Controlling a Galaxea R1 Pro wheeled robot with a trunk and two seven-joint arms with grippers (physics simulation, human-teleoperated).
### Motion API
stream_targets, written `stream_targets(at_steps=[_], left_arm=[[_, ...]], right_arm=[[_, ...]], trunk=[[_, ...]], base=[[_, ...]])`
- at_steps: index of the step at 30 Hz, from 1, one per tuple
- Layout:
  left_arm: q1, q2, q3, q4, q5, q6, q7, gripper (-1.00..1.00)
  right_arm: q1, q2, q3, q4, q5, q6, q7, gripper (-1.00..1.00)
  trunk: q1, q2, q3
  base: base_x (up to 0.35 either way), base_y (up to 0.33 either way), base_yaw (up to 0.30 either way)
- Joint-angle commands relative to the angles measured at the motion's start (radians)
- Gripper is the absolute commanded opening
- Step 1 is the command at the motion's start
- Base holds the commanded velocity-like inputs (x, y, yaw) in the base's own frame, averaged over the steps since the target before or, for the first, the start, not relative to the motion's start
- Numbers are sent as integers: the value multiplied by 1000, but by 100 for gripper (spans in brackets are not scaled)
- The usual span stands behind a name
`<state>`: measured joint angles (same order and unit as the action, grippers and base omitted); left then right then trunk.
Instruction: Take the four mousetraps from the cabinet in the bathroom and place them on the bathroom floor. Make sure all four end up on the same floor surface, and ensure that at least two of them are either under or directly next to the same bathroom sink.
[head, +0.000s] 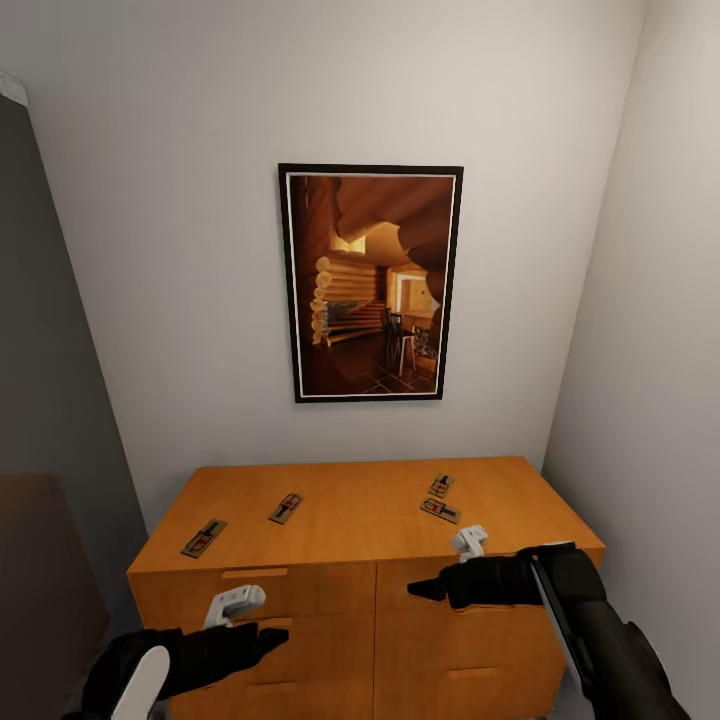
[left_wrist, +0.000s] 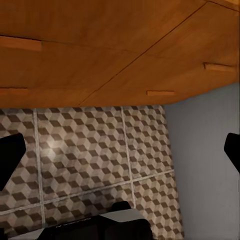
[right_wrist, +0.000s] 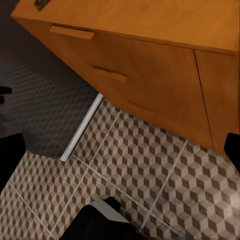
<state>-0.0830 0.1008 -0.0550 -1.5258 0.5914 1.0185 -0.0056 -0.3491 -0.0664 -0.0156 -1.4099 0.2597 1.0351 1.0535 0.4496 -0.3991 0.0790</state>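
Note:
Four mousetraps lie on top of the orange-brown cabinet (head: 350, 515). One (head: 204, 538) is at the front left and one (head: 286, 508) left of middle. The other two (head: 441, 486) (head: 440, 510) sit close together at the right. My left gripper (head: 255, 618) hangs open in front of the cabinet's left drawers, below the top. My right gripper (head: 440, 568) is open at the front edge, just short of the right pair. Cube-patterned bathroom floor (right_wrist: 150, 175) runs under the cabinet (right_wrist: 150, 65). The bathroom sink is out of view.
A framed picture (head: 370, 283) hangs on the wall above the cabinet. A white wall (head: 650, 350) closes the right side and a dark grey panel (head: 40, 350) the left. A pale strip (right_wrist: 82, 127) separates the tiles from the dark panel.

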Motion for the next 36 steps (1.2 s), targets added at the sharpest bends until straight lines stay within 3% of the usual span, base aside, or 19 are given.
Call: stream_targets(at_steps=[1,7,17,23,36], left_arm=[[-9,1,-5,0,5,3,-1,100],[-42,1,-22,0,31,3,0,100],[-140,2,-37,0,88,4,3,100],[-194,1,-54,0,100,5,4,100],[-363,1,-71,25,117,5,7,100]], right_arm=[[-12,0,-1,-1,10,9,13,100],[-49,-5,-1,-1,10,12,18,100],[-133,-36,-1,0,10,12,21,100],[-170,-42,-1,0,12,12,22,100],[-284,-45,2,47,17,12,21,100]], trunk=[[0,-1,-1],[0,-1,-1],[0,-1,-1],[0,-1,-1],[0,-1,-1]], base=[[0,0,0],[0,0,0],[0,0,0],[0,0,0],[0,0,0]])
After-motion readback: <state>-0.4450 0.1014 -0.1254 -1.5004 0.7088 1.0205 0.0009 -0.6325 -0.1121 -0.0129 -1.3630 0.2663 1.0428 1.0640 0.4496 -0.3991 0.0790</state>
